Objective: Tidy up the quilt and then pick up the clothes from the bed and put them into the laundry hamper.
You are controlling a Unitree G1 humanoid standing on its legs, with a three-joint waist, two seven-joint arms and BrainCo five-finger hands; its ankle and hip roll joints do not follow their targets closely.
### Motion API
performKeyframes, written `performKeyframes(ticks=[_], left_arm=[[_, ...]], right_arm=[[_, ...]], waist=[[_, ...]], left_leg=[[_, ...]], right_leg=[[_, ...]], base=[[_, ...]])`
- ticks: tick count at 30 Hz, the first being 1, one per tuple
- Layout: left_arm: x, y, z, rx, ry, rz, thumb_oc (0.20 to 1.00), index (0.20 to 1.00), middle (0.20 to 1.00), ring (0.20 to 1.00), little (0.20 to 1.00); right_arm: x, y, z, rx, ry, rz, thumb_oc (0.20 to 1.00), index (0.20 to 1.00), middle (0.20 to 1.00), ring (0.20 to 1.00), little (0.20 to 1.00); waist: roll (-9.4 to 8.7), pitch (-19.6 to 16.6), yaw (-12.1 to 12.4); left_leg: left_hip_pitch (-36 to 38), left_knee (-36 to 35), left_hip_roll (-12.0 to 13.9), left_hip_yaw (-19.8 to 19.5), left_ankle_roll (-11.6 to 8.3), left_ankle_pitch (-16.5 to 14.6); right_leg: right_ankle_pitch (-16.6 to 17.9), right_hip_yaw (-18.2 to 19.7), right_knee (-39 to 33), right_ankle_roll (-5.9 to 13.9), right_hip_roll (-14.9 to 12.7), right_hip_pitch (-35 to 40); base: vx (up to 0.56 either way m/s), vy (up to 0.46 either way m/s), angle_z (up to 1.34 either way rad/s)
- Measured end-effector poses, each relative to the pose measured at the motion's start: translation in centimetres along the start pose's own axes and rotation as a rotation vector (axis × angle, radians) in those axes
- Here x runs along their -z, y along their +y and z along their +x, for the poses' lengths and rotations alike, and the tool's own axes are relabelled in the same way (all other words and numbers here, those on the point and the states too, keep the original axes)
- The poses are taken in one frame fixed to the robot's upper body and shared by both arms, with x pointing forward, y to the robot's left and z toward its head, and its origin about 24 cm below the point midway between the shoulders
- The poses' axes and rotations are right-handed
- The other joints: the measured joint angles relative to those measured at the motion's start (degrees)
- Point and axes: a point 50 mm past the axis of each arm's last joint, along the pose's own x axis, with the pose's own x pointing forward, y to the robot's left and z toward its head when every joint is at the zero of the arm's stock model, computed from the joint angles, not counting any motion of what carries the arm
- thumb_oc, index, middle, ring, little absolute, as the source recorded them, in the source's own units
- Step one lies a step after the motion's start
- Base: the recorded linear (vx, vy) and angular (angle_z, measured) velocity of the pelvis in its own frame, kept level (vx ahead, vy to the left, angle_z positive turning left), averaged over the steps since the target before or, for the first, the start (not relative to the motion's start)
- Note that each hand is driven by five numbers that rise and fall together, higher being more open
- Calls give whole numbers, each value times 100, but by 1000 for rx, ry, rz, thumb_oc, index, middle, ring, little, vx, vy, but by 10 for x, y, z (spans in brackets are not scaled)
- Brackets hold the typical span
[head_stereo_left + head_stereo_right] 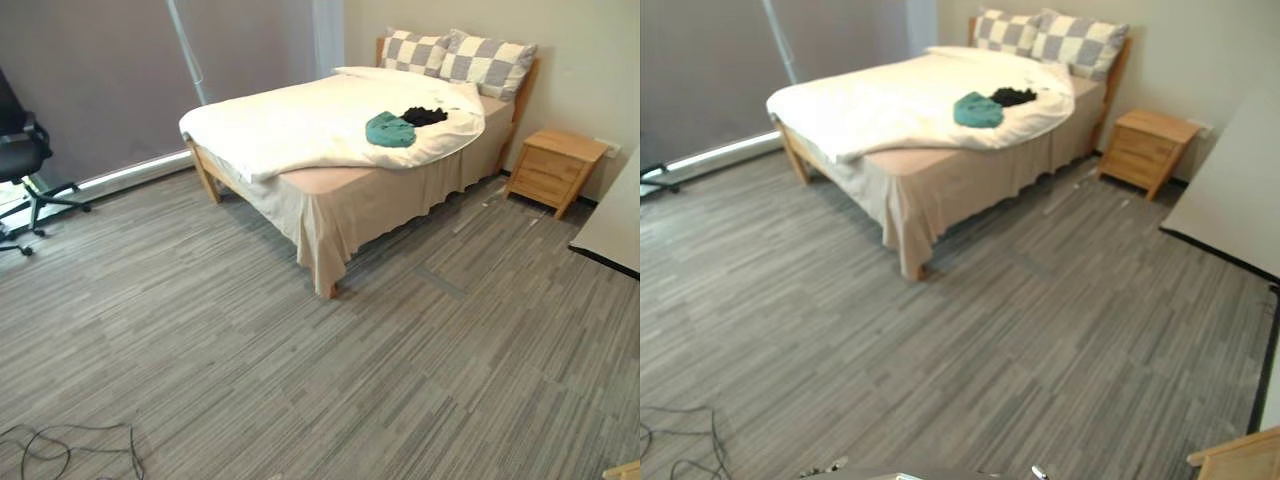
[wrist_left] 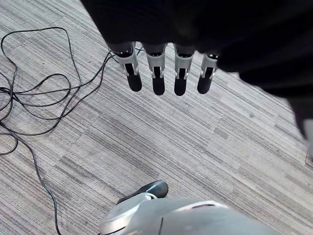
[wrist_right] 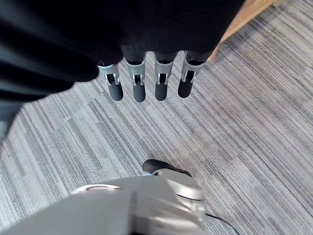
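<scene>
Grey striped plank flooring (image 1: 300, 380) covers the room, with a wooden-framed bed (image 1: 330, 205) standing at the far side against a pale wall. Bed carries a white quilt (image 1: 300, 125), rumpled and lying askew — its near edge is pulled back, exposing a strip of pinkish sheet (image 1: 335, 180) at the foot, and a beige bed skirt hangs below. Two checked pillows (image 1: 460, 55) lean against the headboard.

Clothes on the bed: a teal garment (image 1: 390, 130) lies bunched on top of the quilt toward the side nearest the nightstand, and a black garment (image 1: 424, 116) lies just beside it, closer to the pillows. The two touch.

Wooden nightstand (image 1: 555, 168) with drawers stands beside the head of the bed. A black office chair (image 1: 25, 150) stands on the opposite side of the room, near a grey roller blind. A pale flat surface (image 1: 615, 220) enters at the right edge of the head views.

Left hand (image 2: 166, 73) — seen in its own wrist view, fingers straight and relaxed, grasping nothing, hanging above bare floor. Right hand (image 3: 146, 78) — likewise released, fingers extended over the floor and holding nothing, with a corner of light wooden furniture (image 3: 247, 17) nearby. Both hands are well apart from the bed
</scene>
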Motion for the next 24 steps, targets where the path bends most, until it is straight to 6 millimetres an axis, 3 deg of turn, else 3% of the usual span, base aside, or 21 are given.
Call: performKeyframes(ticks=[6,9,16,17,19,20,21,23,24], left_arm=[[0,10,0,-24,-13,37,1000,1000,1000,1000,1000],[-16,17,3,-42,-53,50,1000,1000,1000,1000,1000],[-50,22,5,-28,-148,101,1000,1000,1000,1000,1000],[-56,24,5,-31,-161,102,1000,1000,1000,1000,1000],[-73,31,5,-43,-189,103,1000,1000,1000,1000,1000],[-73,34,5,-52,-190,108,1000,1000,1000,1000,1000],[-73,37,5,-58,-187,105,1000,1000,1000,1000,1000],[-73,36,5,-56,-186,109,1000,1000,1000,1000,1000],[-71,34,6,-52,-176,120,1000,1000,1000,1000,1000]], right_arm=[[-16,2,2,-5,-50,-64,1000,1000,1000,1000,1000],[-29,-2,3,17,-78,-48,1000,1000,1000,1000,1000],[-37,-7,3,24,-87,-47,1000,1000,1000,1000,1000],[-39,-8,3,23,-89,-35,1000,1000,1000,1000,1000],[-57,-19,4,30,-134,33,1000,1000,1000,1000,1000],[-65,-21,3,29,-155,37,1000,1000,1000,1000,1000],[-61,-20,3,26,-146,49,1000,1000,1000,1000,1000],[-59,-21,4,30,-136,68,1000,1000,1000,1000,1000],[-55,-22,4,33,-125,82,1000,1000,1000,1000,1000]], waist=[[-40,393,1],[-111,760,-4],[-118,1038,-38],[-107,1050,-51],[133,1314,-89],[128,1380,-156],[135,1406,-215],[67,1445,-222],[53,1470,-293]], left_leg=[[302,-513,-65,10,-64,217],[302,-504,-87,17,-17,245],[156,-485,-133,185,46,208],[104,-505,-122,195,82,161],[115,-517,133,294,184,118],[177,-505,151,339,198,130],[239,-484,68,328,294,30],[363,-495,-31,327,369,-112],[396,-484,-47,317,272,-206]], right_leg=[[272,-115,-571,126,-15,344],[325,-129,-571,85,-33,354],[439,6,-465,76,-66,99],[439,11,-243,96,-43,-44],[367,-40,1413,305,16,-935],[114,-53,2181,633,-102,-1284],[-30,-45,2840,873,-281,-1631],[-19,61,3524,917,-598,-2149],[-37,12,3276,887,-710,-2324]], base=[[20,11,2],[19,34,0],[8,68,-15],[114,153,-35],[107,112,-32],[131,59,-1],[225,66,-4],[492,-56,-6],[634,-166,20]])
